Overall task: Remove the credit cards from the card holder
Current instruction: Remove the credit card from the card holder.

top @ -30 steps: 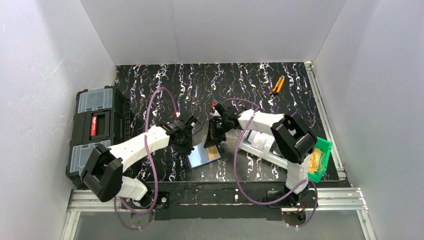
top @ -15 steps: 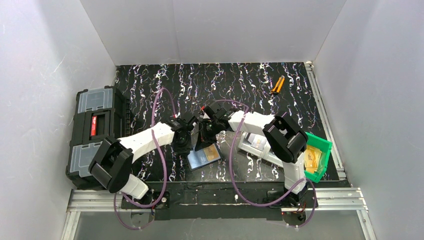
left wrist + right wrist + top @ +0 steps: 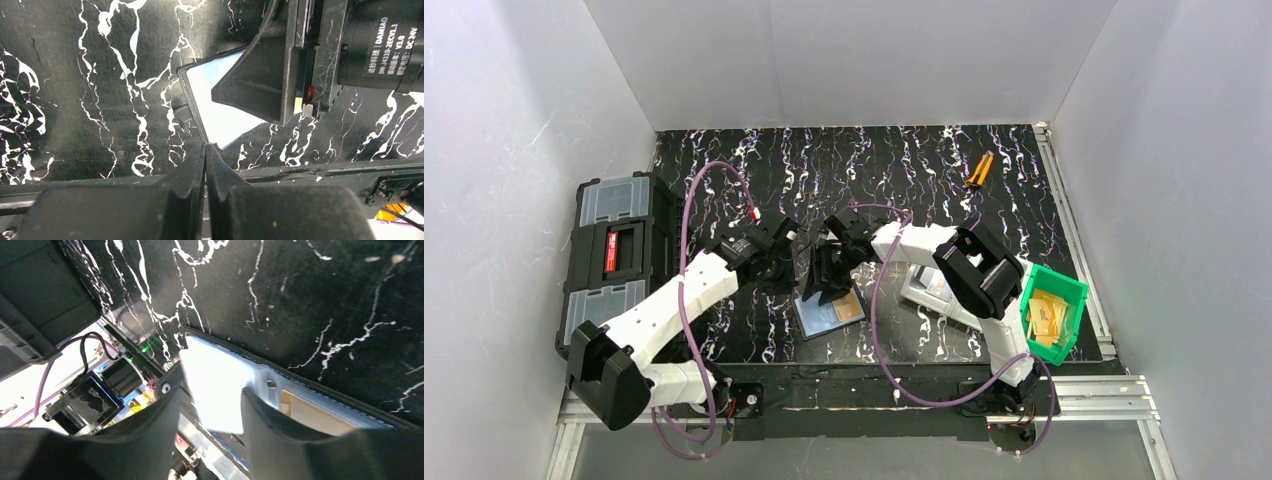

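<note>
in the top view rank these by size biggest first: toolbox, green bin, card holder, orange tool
1. toolbox
2. green bin
3. card holder, partly hidden, close to the bin
4. orange tool

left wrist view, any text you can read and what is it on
"DAMIAO": on the black motor housing at the upper right.
"DC 24V": same housing.
"V3.0": same housing.
"DM-J4310-2EC V1.1": same housing, small, roughly read.
Chinese characters beside it: too small to read.
</note>
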Tool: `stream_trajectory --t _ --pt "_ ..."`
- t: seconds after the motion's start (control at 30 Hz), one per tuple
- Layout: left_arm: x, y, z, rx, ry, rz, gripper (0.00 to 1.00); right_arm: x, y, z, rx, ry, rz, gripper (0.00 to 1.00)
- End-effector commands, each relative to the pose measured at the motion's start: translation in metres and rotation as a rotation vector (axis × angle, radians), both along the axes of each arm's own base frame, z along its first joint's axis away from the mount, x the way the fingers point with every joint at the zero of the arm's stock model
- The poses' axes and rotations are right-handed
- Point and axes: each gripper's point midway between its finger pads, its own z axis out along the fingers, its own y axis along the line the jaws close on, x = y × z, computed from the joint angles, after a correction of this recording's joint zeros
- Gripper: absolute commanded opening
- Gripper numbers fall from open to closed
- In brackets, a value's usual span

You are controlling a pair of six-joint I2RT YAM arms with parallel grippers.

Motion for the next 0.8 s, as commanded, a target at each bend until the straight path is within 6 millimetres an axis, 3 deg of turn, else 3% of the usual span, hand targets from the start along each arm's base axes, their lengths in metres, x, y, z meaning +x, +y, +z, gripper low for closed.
stream_trajectory --t 0.0,0.17,0.27,0.43,0.6,0.77 --pt "-0.007 0.004 0.009 -0.003 0.012 -0.014 0.00 0.009 0.018 0.029 0.080 -0.054 0.005 0.61" --pt "-0.006 -0.006 0.013 -0.050 0.009 -0.033 0.00 0.014 0.018 0.045 0.091 -0.101 0.011 0.74" --pt "-0.004 -0.014 0.018 -0.090 0.000 -0.037 0.00 0.020 0.012 0.057 0.072 -0.149 0.002 0.76" --pt "-0.004 -0.037 0.016 -0.205 0.034 -0.023 0.06 0.038 -0.033 0.060 -0.014 -0.202 -0.079 0.74" --pt "0.004 -0.065 0.001 -0.320 0.067 -0.001 0.21 0.035 -0.091 0.041 -0.168 -0.255 -0.110 0.67" --pt "0.009 -0.086 -0.030 -0.381 0.145 0.017 0.22 0.019 -0.113 0.022 -0.234 -0.248 -0.074 0.59"
